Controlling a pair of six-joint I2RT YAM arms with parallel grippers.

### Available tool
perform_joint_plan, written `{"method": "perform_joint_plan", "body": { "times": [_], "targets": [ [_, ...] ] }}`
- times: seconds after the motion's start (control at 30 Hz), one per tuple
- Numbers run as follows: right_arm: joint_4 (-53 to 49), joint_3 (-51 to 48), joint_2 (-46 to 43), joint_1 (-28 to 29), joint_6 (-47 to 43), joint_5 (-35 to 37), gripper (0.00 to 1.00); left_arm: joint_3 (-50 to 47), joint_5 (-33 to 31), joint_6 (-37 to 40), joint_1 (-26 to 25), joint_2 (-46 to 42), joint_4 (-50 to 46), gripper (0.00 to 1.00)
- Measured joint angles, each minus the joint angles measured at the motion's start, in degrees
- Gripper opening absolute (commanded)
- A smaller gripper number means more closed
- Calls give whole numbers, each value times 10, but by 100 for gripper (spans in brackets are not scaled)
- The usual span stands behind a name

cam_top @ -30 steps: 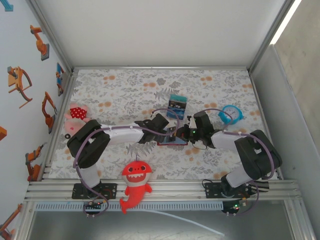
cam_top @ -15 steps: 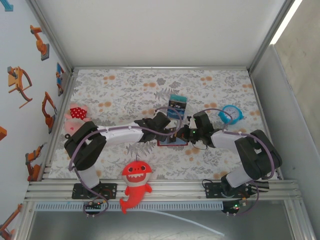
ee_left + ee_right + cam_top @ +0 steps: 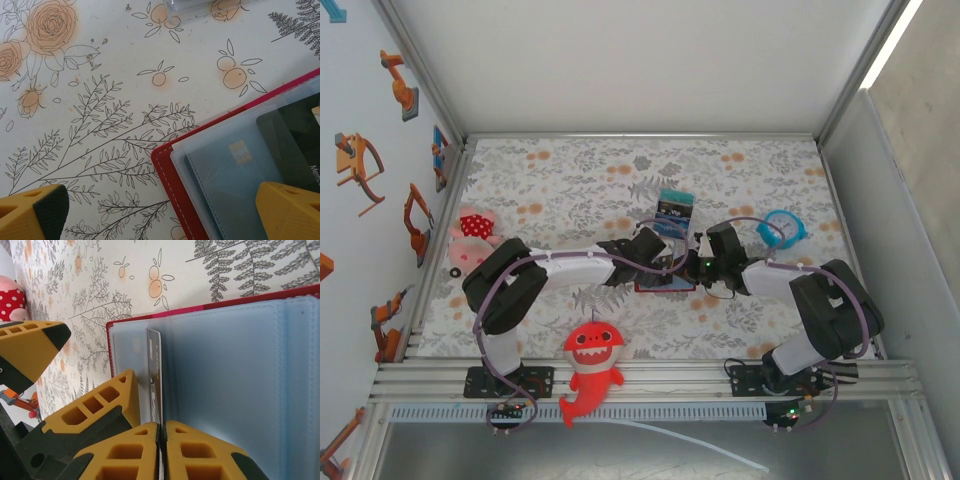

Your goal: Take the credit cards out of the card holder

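Note:
The dark red card holder (image 3: 670, 282) lies open on the flowered cloth between both arms, its bluish-grey panels (image 3: 225, 375) facing up. My right gripper (image 3: 160, 427) is shut on a thin credit card (image 3: 155, 365) that stands on edge, partly out of a left-hand pocket. My left gripper (image 3: 162, 212) is open and straddles the holder's left corner (image 3: 167, 170), with one yellow fingertip (image 3: 290, 210) over the panel and the other (image 3: 35, 210) over the cloth. Another card with a gold chip (image 3: 240, 150) shows through the translucent pocket, beside the dark card (image 3: 290, 135) in my right gripper. From above, the left gripper (image 3: 663, 262) and right gripper (image 3: 686, 268) meet over the holder.
A teal-blue-black striped block (image 3: 674, 212) stands just behind the holder. A blue alarm clock (image 3: 781, 229) sits at the right, a pink spotted plush (image 3: 472, 235) at the left edge, and a red shark plush (image 3: 592, 365) on the front rail.
My left gripper has moved a little to the right, over the holder's left corner. The right gripper has kept its place and its hold on the card.

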Motion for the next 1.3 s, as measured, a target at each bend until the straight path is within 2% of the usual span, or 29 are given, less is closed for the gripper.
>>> {"method": "perform_joint_plan", "body": {
  "times": [0.1, 0.23, 0.5, 0.63, 1.03, 1.3],
  "targets": [
    [10, 0, 0, 0, 5, -1, 21, 0, 3, 0, 0, 1, 3, 97],
    [30, 0, 7, 2, 13, -2, 22, 0, 4, 0, 0, 2, 4, 97],
    [45, 0, 21, 8, 15, -1, 0, 0, 3, 0, 0, 2, 4, 97],
    [29, 1, 20, 8, 7, 8, 0, 0, 3, 0, 0, 2, 4, 97],
    [-133, 40, -72, 8, -68, 51, 0, -20, -11, 5, 6, -11, 14, 97],
    [-250, 98, -120, 8, -148, 94, 0, -54, -13, 49, 13, -42, 34, 97]
  ]
}}
